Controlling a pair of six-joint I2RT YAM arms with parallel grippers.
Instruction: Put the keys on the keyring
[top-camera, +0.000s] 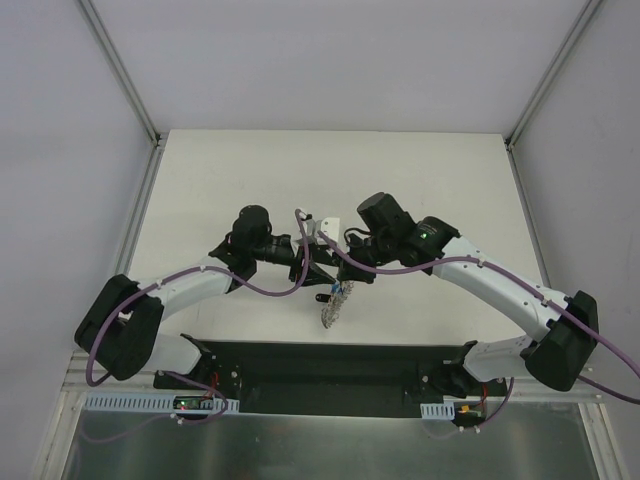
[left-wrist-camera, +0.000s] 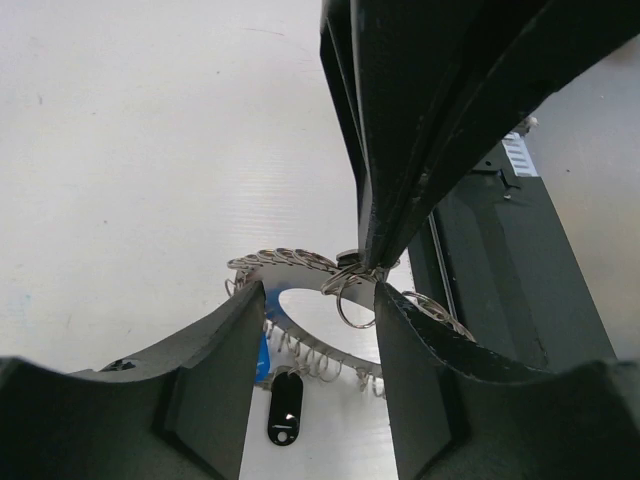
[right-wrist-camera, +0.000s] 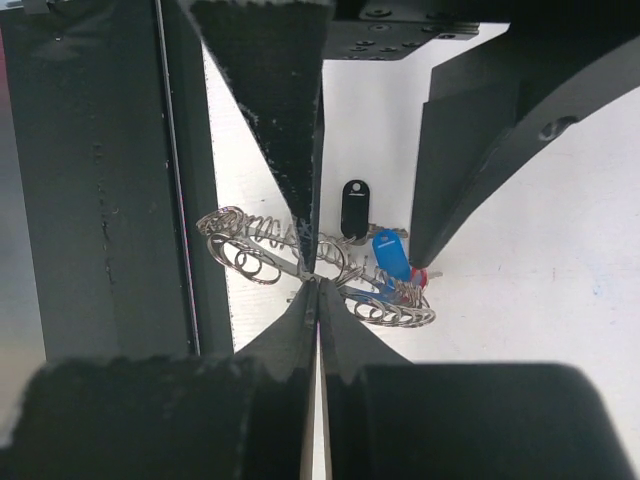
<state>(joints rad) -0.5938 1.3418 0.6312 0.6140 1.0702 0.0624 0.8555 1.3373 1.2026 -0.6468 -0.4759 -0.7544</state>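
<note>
The keyring (top-camera: 333, 308) is a flat grey ring with wire loops, held on edge above the table between both arms. My right gripper (right-wrist-camera: 318, 285) is shut on its rim; its fingers (left-wrist-camera: 400, 160) come down onto the ring (left-wrist-camera: 300, 272) in the left wrist view. My left gripper (left-wrist-camera: 320, 335) is open, one finger on each side of the ring's hole, touching nothing that I can see. One black key (left-wrist-camera: 284, 408) hangs from a rim loop, and it also shows in the right wrist view (right-wrist-camera: 354, 208). A blue tag (right-wrist-camera: 390, 255) and a red tag (right-wrist-camera: 421, 278) hang beside it. A second key does not show.
The black base plate (top-camera: 330, 375) runs along the near table edge, just behind the ring, and it also shows in the left wrist view (left-wrist-camera: 500, 270). The white table (top-camera: 330, 170) stretches to the far side. Grey walls and frame posts (top-camera: 120, 70) close it in.
</note>
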